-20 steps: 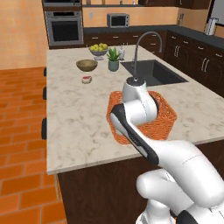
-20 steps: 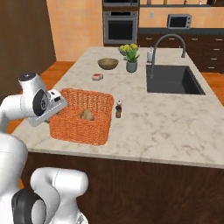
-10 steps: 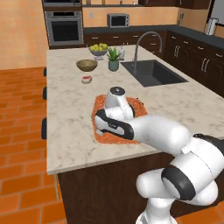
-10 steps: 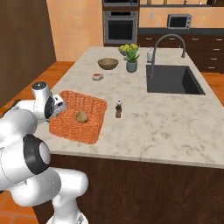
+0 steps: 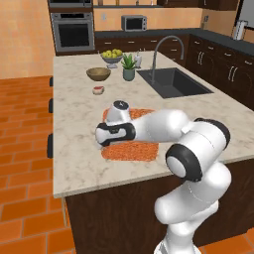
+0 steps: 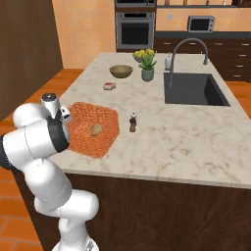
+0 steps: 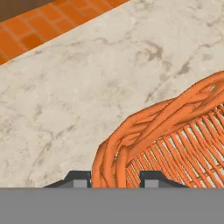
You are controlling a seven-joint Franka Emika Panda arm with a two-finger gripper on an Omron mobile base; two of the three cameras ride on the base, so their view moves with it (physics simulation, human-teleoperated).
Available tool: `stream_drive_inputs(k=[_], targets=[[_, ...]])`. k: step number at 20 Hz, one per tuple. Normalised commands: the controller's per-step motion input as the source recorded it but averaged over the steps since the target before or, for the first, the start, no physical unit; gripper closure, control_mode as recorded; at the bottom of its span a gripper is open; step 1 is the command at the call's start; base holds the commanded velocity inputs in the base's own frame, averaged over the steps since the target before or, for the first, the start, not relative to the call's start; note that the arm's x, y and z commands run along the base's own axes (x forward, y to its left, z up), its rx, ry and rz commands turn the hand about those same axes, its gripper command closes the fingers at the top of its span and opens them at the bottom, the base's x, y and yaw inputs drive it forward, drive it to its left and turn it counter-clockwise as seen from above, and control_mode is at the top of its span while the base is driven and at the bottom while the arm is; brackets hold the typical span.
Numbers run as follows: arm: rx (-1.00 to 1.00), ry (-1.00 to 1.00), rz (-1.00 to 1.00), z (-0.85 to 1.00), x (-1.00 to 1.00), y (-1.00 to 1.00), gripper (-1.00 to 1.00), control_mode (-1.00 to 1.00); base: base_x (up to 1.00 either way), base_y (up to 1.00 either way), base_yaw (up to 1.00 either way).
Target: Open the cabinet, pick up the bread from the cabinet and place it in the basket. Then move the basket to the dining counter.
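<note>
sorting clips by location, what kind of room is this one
A rendered home kitchen, by the look of it: a marbled stone island counter with an inset sink and tall faucet, a wall oven, and a microwave on the back counter.

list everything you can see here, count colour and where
basket: 1, orange wicker, near edge of the dining counter, its rim between the fingers
bread: 1, tan, inside the basket
pepper mill: 1, dark brown, beside the basket
wooden bowl: 1, brown, far end of counter
fruit bowl: 1, yellow-green fruit, far end
potted plant: 1, green, by the sink
sink: 1, dark, inset, silver faucet
oven: 1, steel, back wall
microwave: 1, back counter
gripper: 1, dark fingers closed on basket rim
</note>
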Motion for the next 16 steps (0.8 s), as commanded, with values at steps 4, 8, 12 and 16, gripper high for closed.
stream_drive_inputs(k=[4, 8, 12, 16], targets=[[0.0, -0.02, -0.01, 0.96, 0.0, 0.27, -1.0, -1.0, 0.0, 0.0, 0.0], [0.0, 0.0, -0.07, 1.0, -0.28, 0.22, -1.0, -1.0, 0.0, 0.0, 0.0], [-0.07, -0.09, -0.02, 0.87, -0.86, 0.31, -1.0, -1.0, 0.0, 0.0, 0.0], [-0.15, -0.22, 0.0, 0.63, -1.0, 0.29, -1.0, -1.0, 0.0, 0.0, 0.0]])
